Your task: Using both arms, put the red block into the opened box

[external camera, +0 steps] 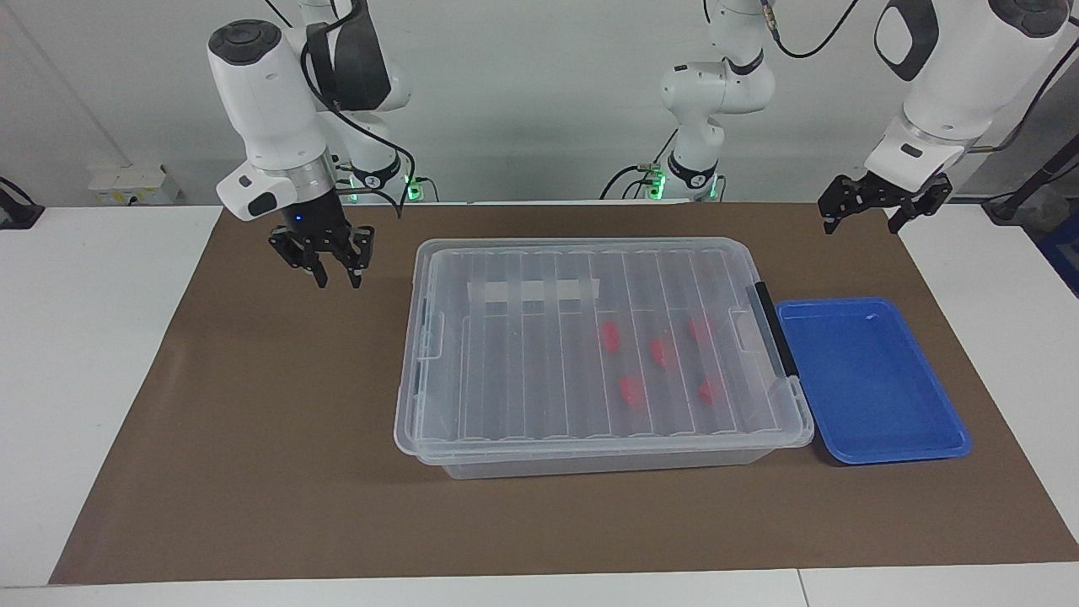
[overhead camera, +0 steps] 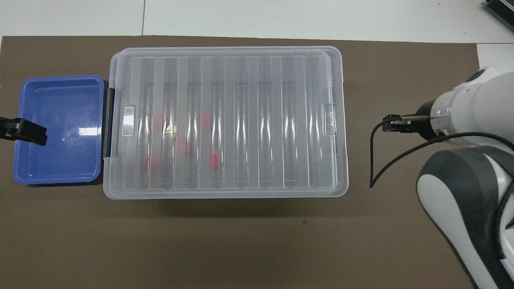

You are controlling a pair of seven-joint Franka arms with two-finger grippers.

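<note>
The clear box stands mid-mat with its ribbed lid lying flat on it. Several red blocks show through the lid at the black-handle end, among them a block in the overhead view. My right gripper hangs open and empty over the bare mat, beside the box's end toward the right arm. In the overhead view it shows to the right of the box. My left gripper waits open and empty, raised over the outer edge of the blue tray, where it shows as the left gripper.
A shallow blue tray lies against the box's black handle, with nothing in it. A brown mat covers the table. A third white arm stands at the robots' end.
</note>
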